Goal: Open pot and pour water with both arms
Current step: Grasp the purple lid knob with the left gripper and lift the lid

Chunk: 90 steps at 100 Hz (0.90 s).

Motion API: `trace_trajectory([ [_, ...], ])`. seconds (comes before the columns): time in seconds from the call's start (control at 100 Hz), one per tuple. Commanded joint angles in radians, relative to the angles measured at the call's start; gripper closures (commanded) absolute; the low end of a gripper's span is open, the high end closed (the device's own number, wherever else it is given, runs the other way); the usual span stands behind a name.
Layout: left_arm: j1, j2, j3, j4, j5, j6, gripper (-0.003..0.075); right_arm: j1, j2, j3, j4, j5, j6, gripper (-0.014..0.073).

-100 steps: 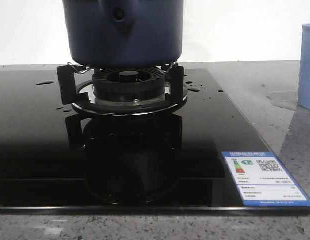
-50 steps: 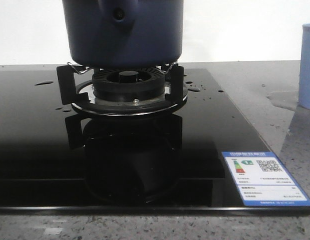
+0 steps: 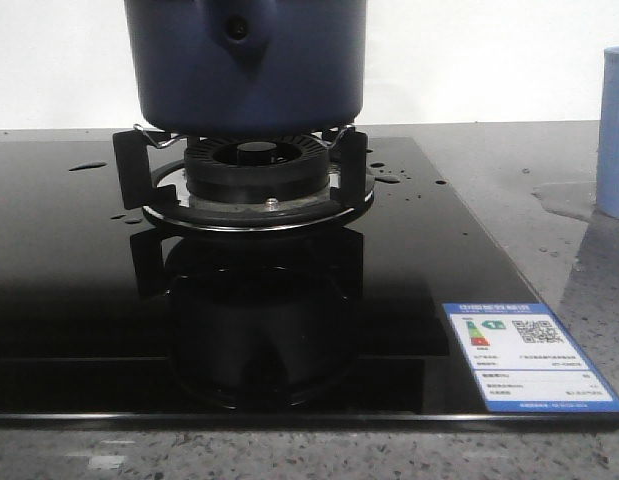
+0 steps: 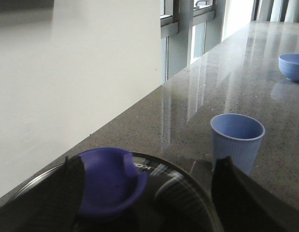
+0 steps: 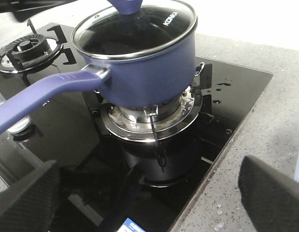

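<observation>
The dark navy pot (image 3: 247,65) sits on the burner grate (image 3: 241,172), its top cut off in the front view. In the right wrist view the pot (image 5: 149,72) carries a glass lid (image 5: 135,34), and its long handle (image 5: 40,99) points away from the cup side. My left gripper (image 4: 149,169) is open just above the lid, with the blue lid knob (image 4: 108,181) between its fingers and close to one finger (image 4: 67,193). My right gripper (image 5: 147,193) hangs open over the hob's front corner, holding nothing. Whether there is water inside the pot cannot be seen.
A pale blue cup (image 3: 615,130) stands on the stone counter to the right of the black glass hob (image 3: 69,300). Drops of water (image 3: 389,178) lie on the hob, and a wet patch (image 3: 564,198) lies beside the cup. A second burner (image 5: 28,48) and a blue bowl (image 4: 291,65) lie farther off.
</observation>
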Motion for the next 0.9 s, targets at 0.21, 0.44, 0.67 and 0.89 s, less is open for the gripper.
trace_trajectory([
  [0.21, 0.023, 0.108, -0.105, -0.074, 0.055, 0.011, 0.0169, 0.001, 0.009, -0.032, 0.060, -0.040, -0.013, -0.0062],
  [0.44, 0.023, 0.164, -0.141, -0.078, 0.003, 0.011, 0.0124, 0.001, 0.009, -0.032, 0.060, -0.050, -0.013, -0.0062],
  [0.67, -0.014, 0.204, -0.161, -0.088, 0.057, 0.011, 0.0129, 0.001, 0.009, -0.032, 0.060, -0.064, -0.013, -0.0062],
  [0.89, -0.052, 0.207, -0.179, -0.089, 0.029, 0.014, 0.0197, 0.001, 0.009, -0.032, 0.060, -0.066, -0.013, -0.0062],
])
